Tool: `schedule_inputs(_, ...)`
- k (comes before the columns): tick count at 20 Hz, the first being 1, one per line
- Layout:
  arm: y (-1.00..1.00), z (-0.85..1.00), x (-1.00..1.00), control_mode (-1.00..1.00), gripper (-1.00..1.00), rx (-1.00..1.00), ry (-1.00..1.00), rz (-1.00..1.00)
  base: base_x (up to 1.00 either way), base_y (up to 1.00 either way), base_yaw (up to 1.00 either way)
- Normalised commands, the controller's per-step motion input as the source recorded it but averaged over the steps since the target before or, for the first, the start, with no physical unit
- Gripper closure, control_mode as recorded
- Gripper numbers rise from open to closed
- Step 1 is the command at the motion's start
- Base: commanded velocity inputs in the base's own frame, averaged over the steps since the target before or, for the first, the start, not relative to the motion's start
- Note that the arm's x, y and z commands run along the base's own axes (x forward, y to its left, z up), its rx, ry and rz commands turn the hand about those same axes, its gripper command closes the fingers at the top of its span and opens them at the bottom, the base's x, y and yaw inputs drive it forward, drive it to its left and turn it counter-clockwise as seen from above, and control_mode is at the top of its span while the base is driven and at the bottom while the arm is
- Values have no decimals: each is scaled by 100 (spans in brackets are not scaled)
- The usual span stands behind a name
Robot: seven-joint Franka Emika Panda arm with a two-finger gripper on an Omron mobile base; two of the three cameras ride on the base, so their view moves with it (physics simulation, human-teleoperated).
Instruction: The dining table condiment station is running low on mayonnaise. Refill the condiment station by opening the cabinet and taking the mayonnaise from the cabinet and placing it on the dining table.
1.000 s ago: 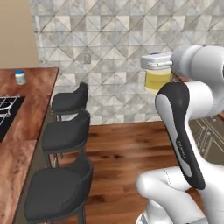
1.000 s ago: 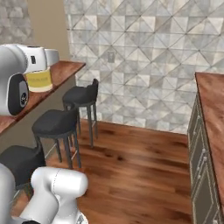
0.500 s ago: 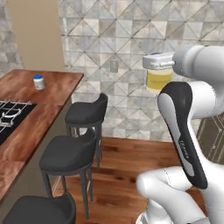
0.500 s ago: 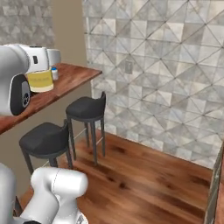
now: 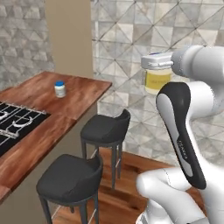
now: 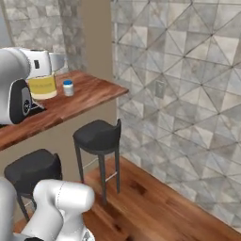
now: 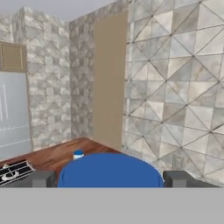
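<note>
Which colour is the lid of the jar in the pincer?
Blue; the mayonnaise lid shows best in the hand view.

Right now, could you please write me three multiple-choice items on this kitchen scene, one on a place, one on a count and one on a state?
1. Where does the small blue-lidded jar stand?
A. on the dining table top
B. on a stool
C. on the floor

2. How many black stools show in the left base view?
A. one
B. two
C. four

3. What is the state of the mayonnaise?
A. lying on the cooktop
B. standing on the floor
C. held up in the air by the pincer

Answers:
1 A, the jar sits on the reddish wood top near the table's far end.
2 B, two round dark seats stand along the table's side.
3 C, the hand view shows its blue lid between the two finger tips, clear of the table.
</note>
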Motion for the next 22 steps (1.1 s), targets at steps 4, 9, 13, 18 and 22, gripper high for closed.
schedule_inputs(4,0,0,0,100,100,0,0,0,100,-32,44)
schedule_inputs(9,0,0,0,100,100,0,0,0,95,-24,45)
schedule_inputs(13,0,0,0,100,100,0,0,0,66,-12,46)
schedule_inputs(18,0,0,0,100,100,0,0,0,42,-1,44)
schedule_inputs(22,0,0,0,100,100,0,0,0,74,-4,40)
